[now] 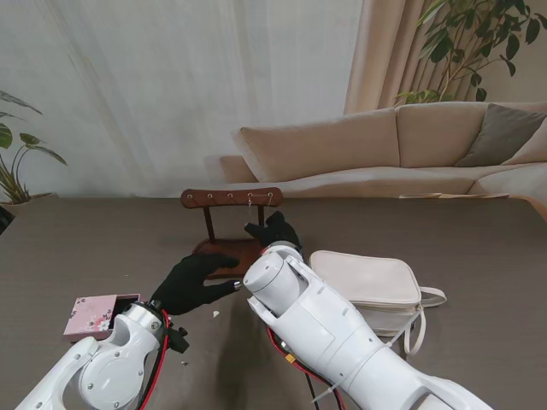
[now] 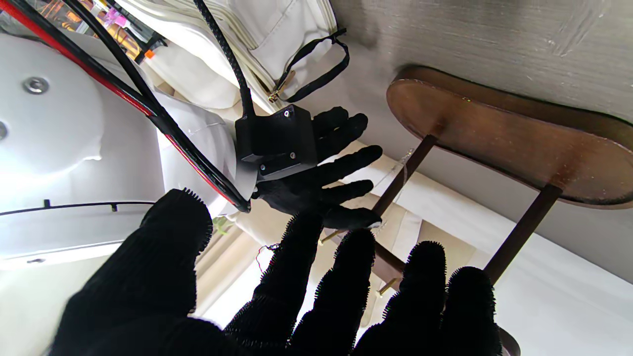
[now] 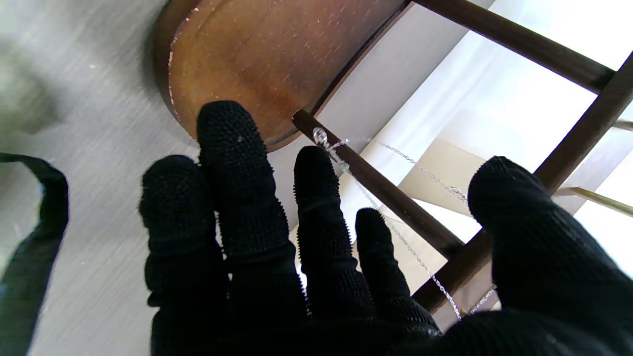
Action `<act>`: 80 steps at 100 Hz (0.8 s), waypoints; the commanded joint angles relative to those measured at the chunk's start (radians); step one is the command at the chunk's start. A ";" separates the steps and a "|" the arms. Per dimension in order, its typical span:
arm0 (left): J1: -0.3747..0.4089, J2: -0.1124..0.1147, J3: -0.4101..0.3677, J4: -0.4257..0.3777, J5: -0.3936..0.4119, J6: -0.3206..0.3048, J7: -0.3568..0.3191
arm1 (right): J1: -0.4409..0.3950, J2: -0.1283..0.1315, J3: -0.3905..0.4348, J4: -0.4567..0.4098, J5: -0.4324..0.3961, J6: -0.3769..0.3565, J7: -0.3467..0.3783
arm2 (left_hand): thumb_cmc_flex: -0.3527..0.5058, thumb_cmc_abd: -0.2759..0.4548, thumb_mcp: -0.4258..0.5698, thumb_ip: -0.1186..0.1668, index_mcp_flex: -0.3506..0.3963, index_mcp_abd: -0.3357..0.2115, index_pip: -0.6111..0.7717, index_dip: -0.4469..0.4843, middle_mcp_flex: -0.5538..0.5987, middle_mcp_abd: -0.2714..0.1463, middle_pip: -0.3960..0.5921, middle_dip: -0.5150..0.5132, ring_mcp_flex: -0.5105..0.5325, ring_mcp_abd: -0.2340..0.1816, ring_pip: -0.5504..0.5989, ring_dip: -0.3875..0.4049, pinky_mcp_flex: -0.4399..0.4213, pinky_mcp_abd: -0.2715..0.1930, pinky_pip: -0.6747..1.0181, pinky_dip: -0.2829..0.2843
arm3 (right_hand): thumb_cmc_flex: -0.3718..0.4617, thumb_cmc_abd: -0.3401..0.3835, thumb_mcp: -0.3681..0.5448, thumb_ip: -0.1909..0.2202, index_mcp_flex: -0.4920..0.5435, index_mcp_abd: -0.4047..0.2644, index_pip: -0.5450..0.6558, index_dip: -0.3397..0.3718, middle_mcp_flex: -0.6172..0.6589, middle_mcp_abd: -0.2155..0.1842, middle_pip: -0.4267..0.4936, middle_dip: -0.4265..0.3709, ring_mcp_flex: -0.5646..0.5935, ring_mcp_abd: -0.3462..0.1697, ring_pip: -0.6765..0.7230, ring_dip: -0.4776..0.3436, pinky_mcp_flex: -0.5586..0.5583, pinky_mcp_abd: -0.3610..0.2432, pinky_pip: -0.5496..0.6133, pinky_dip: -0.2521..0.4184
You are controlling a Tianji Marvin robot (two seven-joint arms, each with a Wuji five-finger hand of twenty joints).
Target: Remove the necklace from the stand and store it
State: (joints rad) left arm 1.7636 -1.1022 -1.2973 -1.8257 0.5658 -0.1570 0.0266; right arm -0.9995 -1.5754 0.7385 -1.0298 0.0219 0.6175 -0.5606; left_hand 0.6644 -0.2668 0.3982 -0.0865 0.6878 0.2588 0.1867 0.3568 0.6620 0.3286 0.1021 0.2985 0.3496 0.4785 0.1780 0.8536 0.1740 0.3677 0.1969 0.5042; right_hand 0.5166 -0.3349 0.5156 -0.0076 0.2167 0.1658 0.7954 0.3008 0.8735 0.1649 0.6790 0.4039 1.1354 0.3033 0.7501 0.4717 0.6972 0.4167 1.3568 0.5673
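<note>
Silver necklace chain (image 3: 395,154) draped on the wooden jewellery stand (image 1: 232,200), hanging from hooks on the top bar above the oval base. Black-gloved right hand (image 1: 273,230) close against the stand, fingers spread, grasping nothing. Left hand (image 1: 192,283) hovering just nearer, released, fingers apart. Pink floral box (image 1: 90,314) far left, white handbag (image 1: 367,280) right.

From the robot stand, the necklace chain (image 3: 420,170) is only faintly visible. The right hand (image 1: 273,231) covers part of the stand's base (image 1: 224,249). The pink box (image 1: 92,314) is partly hidden behind the left arm. Whether the right hand's fingers (image 3: 321,198) touch the chain cannot be told.
</note>
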 commanded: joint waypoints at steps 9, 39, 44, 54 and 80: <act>-0.006 0.000 0.004 0.001 -0.009 0.006 -0.031 | -0.007 -0.009 0.005 -0.011 0.014 0.004 0.004 | 0.014 0.044 -0.032 0.041 0.021 0.003 0.008 0.006 0.025 0.008 0.001 0.009 0.031 0.012 -0.011 -0.010 -0.009 -0.002 -0.001 0.011 | -0.037 0.005 0.012 0.004 -0.094 0.052 0.005 -0.024 -0.022 0.016 0.020 -0.002 0.031 0.022 0.029 0.013 -0.068 0.018 0.050 -0.014; -0.012 0.002 0.007 0.003 -0.012 0.007 -0.041 | 0.002 -0.015 -0.002 -0.003 0.019 0.009 0.012 | 0.017 0.047 -0.040 0.042 0.038 0.003 0.015 0.009 0.034 0.010 0.003 0.010 0.032 0.012 -0.010 -0.013 -0.008 -0.001 -0.001 0.011 | -0.050 -0.005 0.018 0.001 -0.134 -0.023 0.014 -0.045 -0.029 0.018 0.024 -0.008 0.033 0.021 0.049 0.017 -0.066 0.017 0.051 -0.011; -0.014 0.002 0.009 0.004 -0.015 0.010 -0.045 | 0.001 -0.015 -0.001 -0.005 0.017 0.011 0.009 | 0.018 0.048 -0.040 0.042 0.042 0.003 0.016 0.010 0.035 0.011 0.003 0.010 0.032 0.014 -0.010 -0.014 -0.008 -0.001 -0.001 0.011 | -0.056 -0.008 0.024 0.003 -0.134 -0.011 -0.004 -0.061 -0.031 0.018 0.025 -0.009 0.033 0.020 0.050 0.015 -0.066 0.017 0.051 -0.011; -0.019 0.003 0.012 0.005 -0.017 0.010 -0.050 | 0.000 -0.014 0.000 -0.009 0.010 0.013 0.005 | 0.019 0.048 -0.042 0.042 0.041 0.004 0.015 0.010 0.035 0.011 0.002 0.010 0.033 0.014 -0.009 -0.015 -0.007 -0.002 0.000 0.011 | -0.077 -0.017 0.038 0.003 -0.134 0.035 -0.076 -0.112 -0.043 0.015 0.029 -0.012 0.030 0.020 0.052 0.011 -0.066 0.017 0.051 -0.010; -0.020 0.004 0.014 0.003 -0.017 0.008 -0.056 | 0.008 -0.021 0.000 0.000 0.015 0.022 0.003 | 0.021 0.050 -0.045 0.043 0.051 0.002 0.019 0.012 0.042 0.010 0.004 0.011 0.036 0.012 -0.006 -0.012 -0.005 0.000 0.000 0.011 | -0.088 -0.025 0.055 0.000 -0.127 0.020 -0.157 -0.173 -0.055 0.016 0.040 -0.017 0.037 0.016 0.069 0.011 -0.066 0.014 0.054 -0.009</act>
State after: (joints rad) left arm 1.7407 -1.0965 -1.2828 -1.8177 0.5513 -0.1502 -0.0078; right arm -0.9960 -1.5877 0.7427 -1.0286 0.0353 0.6408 -0.5772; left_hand 0.6646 -0.2668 0.3741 -0.0865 0.7272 0.2592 0.2077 0.3602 0.6954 0.3315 0.1064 0.2992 0.3498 0.4785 0.1780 0.8514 0.1736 0.3679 0.1969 0.5043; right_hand 0.4464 -0.3355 0.5430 -0.0076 0.1257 0.2195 0.6421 0.1393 0.8425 0.1650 0.6914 0.4038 1.1354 0.3030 0.7824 0.4720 0.6972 0.4183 1.3671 0.5673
